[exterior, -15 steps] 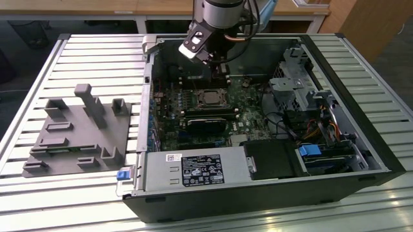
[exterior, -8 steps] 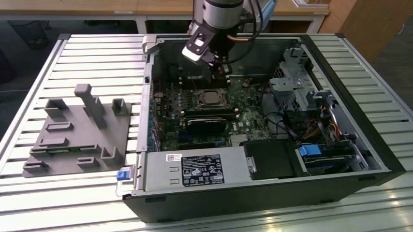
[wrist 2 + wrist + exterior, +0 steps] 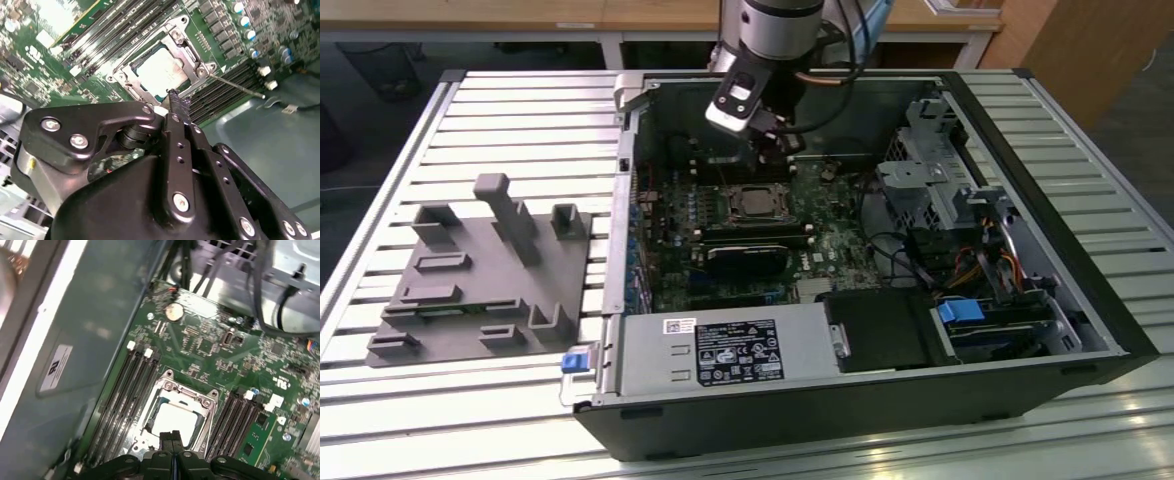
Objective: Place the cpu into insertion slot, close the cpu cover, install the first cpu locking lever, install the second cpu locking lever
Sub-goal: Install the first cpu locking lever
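Slatted metal table (image 3: 507,115), open computer case (image 3: 854,405), grey moulded fixture (image 3: 467,290)

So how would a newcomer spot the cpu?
Inside the open computer case, find the green motherboard. Between its two banks of long black memory slots sits the silvery cpu cover; the cpu is the pale flat square in its window.

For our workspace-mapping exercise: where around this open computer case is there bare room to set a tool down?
Bare slatted table lies around the grey fixture, at the exterior view's left, and along the strip before the computer case. Inside the case it is crowded: circuit board, cables and the hand near the cpu.
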### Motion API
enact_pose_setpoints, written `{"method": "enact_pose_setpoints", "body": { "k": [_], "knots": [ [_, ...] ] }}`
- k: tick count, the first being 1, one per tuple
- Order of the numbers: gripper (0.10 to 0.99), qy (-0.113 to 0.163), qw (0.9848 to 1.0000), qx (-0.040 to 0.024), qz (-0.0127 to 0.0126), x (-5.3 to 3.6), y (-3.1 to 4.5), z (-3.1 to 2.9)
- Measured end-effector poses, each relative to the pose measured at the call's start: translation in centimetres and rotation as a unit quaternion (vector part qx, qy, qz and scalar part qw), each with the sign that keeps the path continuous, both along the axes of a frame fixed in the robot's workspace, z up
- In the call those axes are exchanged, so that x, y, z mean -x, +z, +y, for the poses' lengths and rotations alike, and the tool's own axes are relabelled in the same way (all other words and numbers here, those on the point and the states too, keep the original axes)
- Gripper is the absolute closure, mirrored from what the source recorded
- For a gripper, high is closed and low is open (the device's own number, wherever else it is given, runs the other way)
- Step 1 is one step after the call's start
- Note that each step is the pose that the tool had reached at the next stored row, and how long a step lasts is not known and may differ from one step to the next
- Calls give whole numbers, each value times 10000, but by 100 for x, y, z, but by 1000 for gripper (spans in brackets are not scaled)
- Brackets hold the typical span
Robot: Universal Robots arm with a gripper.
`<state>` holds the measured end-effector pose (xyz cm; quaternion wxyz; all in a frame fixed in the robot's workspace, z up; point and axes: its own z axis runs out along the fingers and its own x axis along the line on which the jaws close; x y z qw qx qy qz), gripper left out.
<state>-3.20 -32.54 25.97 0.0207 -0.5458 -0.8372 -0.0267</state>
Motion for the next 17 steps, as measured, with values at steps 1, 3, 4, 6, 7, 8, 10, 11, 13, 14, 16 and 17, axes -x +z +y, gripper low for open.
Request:
{"method": "enact_pose_setpoints", "body": {
  "k": [1, 3, 4, 6, 7, 8, 10, 11, 13, 14, 16, 17],
  "knots": [
    [965, 90, 10000, 0, 0, 0, 0, 0],
    [965, 270, 9996, 0, 0, 0, -1, 0],
    [965, 359, 9994, 0, 0, 0, -2, 0],
    [965, 542, 9985, 0, 0, 0, -3, 0],
    [965, 632, 9980, 0, 0, 0, -3, 0],
    [965, 721, 9974, 0, 0, 0, -4, 0],
    [965, 906, 9959, 0, 0, 0, -5, 0],
    [965, 998, 9950, 0, 0, 0, -6, 0],
    [965, 1172, 9931, 0, 0, 0, -6, 0],
    [965, 1258, 9921, 0, 0, 0, -7, 0],
    [965, 1424, 9898, 0, 0, 0, -8, 0],
    [965, 1517, 9884, 1, 0, 0, -8, 0]
  ]
}}
